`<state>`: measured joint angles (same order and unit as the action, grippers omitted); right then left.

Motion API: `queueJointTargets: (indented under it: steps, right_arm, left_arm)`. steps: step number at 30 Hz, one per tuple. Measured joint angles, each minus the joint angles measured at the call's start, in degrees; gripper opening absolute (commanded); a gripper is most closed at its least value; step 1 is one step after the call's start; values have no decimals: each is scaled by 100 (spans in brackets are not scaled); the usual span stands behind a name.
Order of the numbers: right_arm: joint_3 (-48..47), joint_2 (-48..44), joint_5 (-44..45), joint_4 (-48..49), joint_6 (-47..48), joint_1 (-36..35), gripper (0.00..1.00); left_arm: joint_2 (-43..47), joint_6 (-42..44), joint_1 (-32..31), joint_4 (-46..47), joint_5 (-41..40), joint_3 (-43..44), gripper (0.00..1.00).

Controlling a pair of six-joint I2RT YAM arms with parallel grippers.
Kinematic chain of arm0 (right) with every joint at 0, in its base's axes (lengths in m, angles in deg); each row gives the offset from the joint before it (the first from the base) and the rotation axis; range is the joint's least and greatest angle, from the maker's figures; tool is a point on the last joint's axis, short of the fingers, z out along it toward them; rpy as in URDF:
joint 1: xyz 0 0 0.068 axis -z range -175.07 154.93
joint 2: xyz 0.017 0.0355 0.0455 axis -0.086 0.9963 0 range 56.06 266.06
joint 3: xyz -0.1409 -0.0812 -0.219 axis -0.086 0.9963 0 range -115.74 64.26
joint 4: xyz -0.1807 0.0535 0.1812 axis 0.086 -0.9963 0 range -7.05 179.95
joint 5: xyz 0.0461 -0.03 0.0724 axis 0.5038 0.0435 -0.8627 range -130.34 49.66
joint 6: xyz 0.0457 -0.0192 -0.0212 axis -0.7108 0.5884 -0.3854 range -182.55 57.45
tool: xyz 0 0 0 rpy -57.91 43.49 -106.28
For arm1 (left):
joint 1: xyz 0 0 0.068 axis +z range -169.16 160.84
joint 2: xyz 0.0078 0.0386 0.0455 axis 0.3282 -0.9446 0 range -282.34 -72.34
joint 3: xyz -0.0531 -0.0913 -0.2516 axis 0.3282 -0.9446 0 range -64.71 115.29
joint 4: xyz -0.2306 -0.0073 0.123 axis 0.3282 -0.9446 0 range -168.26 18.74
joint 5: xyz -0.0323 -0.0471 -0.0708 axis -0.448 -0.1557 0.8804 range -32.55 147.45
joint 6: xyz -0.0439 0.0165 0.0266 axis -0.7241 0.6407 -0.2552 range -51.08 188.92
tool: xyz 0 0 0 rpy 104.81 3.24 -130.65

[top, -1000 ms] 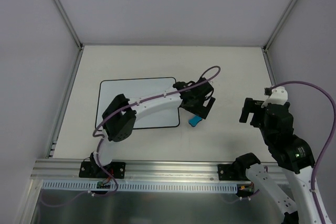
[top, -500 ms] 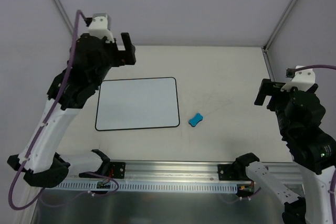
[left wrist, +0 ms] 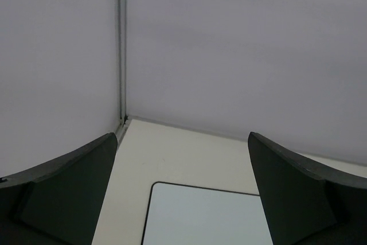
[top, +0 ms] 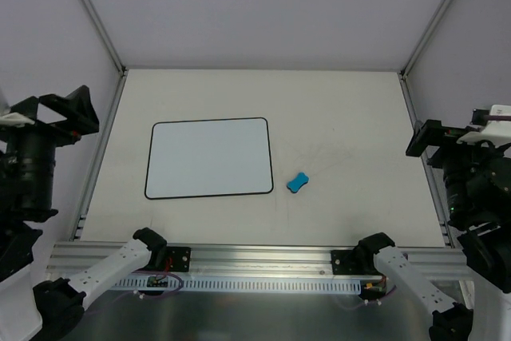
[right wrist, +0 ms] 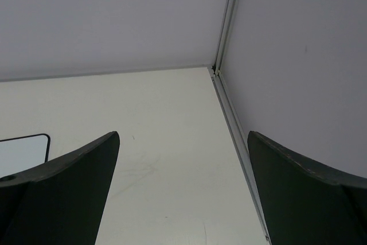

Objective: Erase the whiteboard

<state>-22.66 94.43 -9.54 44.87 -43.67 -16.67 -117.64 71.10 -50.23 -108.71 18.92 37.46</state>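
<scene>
2 tools gape wide and empty: left gripper (left wrist: 182,142) off the table (top: 359,117) at 9 o'clock, right gripper (right wrist: 183,139) at 3. The whiteboard (top: 209,157) lies blank toward 9 o'clock, eraser (top: 299,183) at its 4; likely done, so park clear.

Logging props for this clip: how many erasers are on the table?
1. The blue eraser lies on the tabletop, just right of the whiteboard near its lower corner, not touching it. Nothing covers the tabletop, so none seems hidden.

One whiteboard (top: 209,157), one blue eraser (top: 299,183), one table (top: 359,117), two claws — left claw (left wrist: 182,142), right claw (right wrist: 183,139)
</scene>
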Motion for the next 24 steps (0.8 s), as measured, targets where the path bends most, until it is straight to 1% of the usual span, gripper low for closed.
queueJointTargets:
  steps: [3,6,13,24]
  right_arm:
    - [-153,-136,-2,122,122,0,99]
    - [-197,-264,-9,249,221,0,99]
    - [-195,-413,-107,282,282,0,99]
    - [-136,-439,-313,284,236,0,99]
  left_arm:
    - [382,149,0,11,-114,66,99]
    - [579,313,0,9,-203,68,99]
    - [614,605,0,-50,-267,68,99]
    - [636,748,0,-66,-330,66,99]
